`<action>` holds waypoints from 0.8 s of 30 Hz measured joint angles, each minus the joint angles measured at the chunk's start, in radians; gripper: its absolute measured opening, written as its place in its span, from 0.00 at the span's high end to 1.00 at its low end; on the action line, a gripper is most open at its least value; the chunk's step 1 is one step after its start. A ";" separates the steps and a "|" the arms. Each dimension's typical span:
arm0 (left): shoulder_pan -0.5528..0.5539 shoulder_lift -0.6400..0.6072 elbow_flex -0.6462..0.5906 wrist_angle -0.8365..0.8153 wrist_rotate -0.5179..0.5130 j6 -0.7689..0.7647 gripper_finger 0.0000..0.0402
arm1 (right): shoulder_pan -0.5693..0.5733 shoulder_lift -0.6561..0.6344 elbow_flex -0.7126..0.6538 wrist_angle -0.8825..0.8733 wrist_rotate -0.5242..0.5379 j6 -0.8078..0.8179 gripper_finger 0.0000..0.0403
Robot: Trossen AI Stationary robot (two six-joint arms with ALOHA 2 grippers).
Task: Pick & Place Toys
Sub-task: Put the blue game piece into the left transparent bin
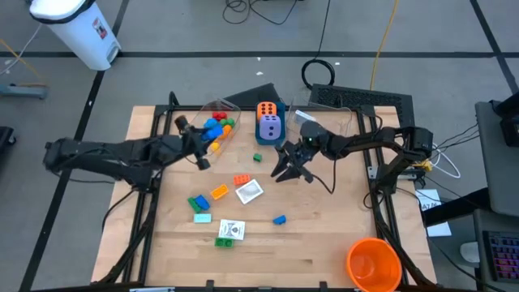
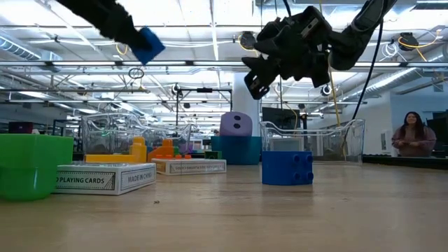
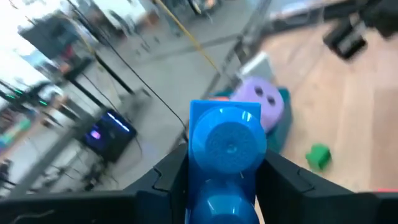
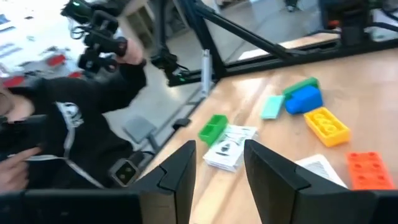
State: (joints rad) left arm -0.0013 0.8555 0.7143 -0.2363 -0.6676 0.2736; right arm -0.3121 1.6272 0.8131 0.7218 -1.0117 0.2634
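Up above the tabletop (image 1: 324,251), the left gripper (image 1: 199,139) clamps a blue brick (image 3: 227,146) between its two fingers; in the low view the brick (image 2: 148,45) hangs high in the air. From above, this gripper hovers at the edge of a clear tub (image 1: 217,122) that already holds blue, red, green and yellow bricks.

The right gripper (image 1: 290,169) hangs over the middle of the tabletop with its fingers parted and nothing between them, as its own wrist view shows.

Behind it, an orange die (image 1: 267,109) and a purple die (image 1: 270,127) sit together in a teal bin. Loose toys lie toward the front: a red brick (image 1: 242,179), an orange brick (image 1: 220,192), a white card (image 1: 250,191) pack, a green and blue cluster (image 1: 197,202), a card pack (image 1: 231,229) with a green brick (image 1: 225,242) beside it, and a lone blue brick (image 1: 280,219). A big orange cup (image 1: 374,263) stands at the right front corner.

A person in dark clothing (image 4: 74,137) shows beyond the table edge in the right wrist view.
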 joint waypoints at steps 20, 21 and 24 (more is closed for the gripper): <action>0.452 0.189 0.101 -0.311 0.483 -0.046 0.60 | 0.020 0.000 -0.053 -0.046 0.179 -0.101 0.68; 0.466 0.214 0.124 -0.330 0.488 -0.038 0.60 | 0.020 0.000 -0.053 -0.046 0.179 -0.101 0.68; 0.503 0.289 0.197 -0.386 0.519 -0.015 0.63 | 0.020 0.000 -0.053 -0.046 0.178 -0.101 0.68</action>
State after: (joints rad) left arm 0.5016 1.1443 0.9113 -0.6220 -0.1482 0.2583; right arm -0.2924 1.6272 0.7601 0.6760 -0.8333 0.1623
